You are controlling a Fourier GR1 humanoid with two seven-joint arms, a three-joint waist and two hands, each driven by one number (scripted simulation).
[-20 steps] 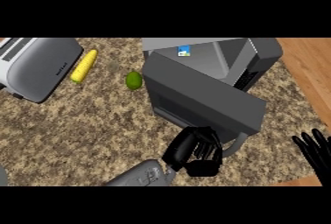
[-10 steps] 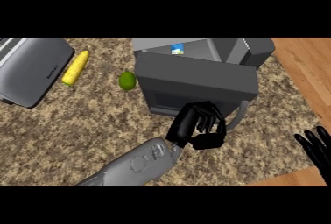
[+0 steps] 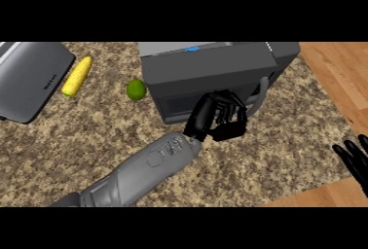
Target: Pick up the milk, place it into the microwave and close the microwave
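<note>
Head view: microwave door [image 3: 208, 73] swung nearer shut; left hand [image 3: 219, 119] against it, fingers [image 3: 233, 104] seemingly curled.

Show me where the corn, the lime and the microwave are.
corn [image 3: 77, 76], head view, middle of the cob
lime [image 3: 136, 89], head view, centre of the fruit
microwave [image 3: 208, 70], head view, its dark grey door

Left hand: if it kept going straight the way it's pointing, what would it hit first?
The left hand points up and to the right, at the microwave directly ahead, so it would meet the microwave's dark front first. It may be touching it now; depth is unclear.
</note>
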